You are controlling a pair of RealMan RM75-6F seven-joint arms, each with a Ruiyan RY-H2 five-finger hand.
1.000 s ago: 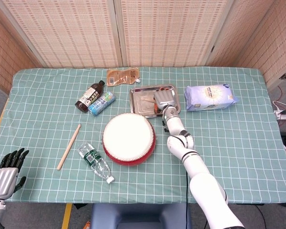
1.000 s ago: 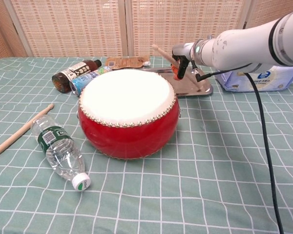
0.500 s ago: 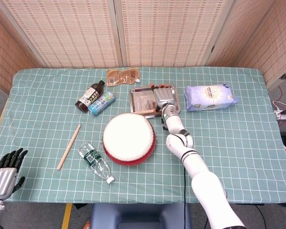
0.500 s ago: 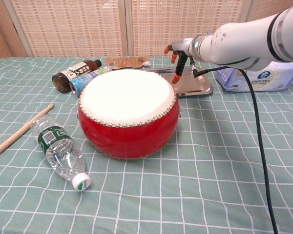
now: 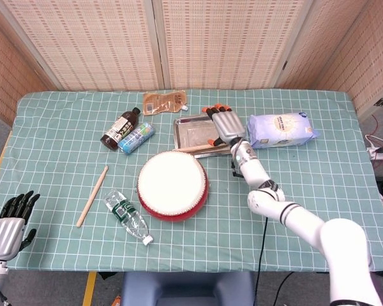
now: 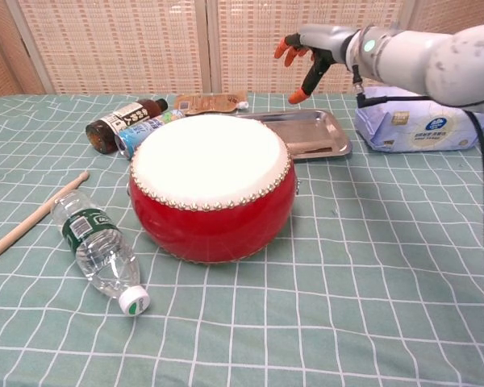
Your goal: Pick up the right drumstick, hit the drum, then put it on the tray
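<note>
A wooden drumstick (image 5: pixel 201 148) lies along the near edge of the metal tray (image 5: pixel 190 131) (image 6: pixel 327 129), just behind the red drum (image 5: pixel 172 185) (image 6: pixel 212 181). My right hand (image 5: pixel 223 124) (image 6: pixel 310 52) is raised above the tray's right side with its fingers spread and nothing in them. At the bottom left, over the table's near corner, my left hand (image 5: pixel 9 223) is open and empty. A second drumstick (image 5: pixel 92 196) (image 6: pixel 32 219) lies on the cloth left of the drum.
A water bottle (image 5: pixel 127 217) (image 6: pixel 97 250) lies left of the drum. A dark bottle (image 5: pixel 120 127), a can (image 5: pixel 136 138) and a brown pouch (image 5: pixel 165 101) sit at the back left. A white and blue package (image 5: pixel 281 129) (image 6: pixel 419 121) is right of the tray.
My right hand has let go of the drumstick, which now lies on the tray. The hand has opened and risen.
</note>
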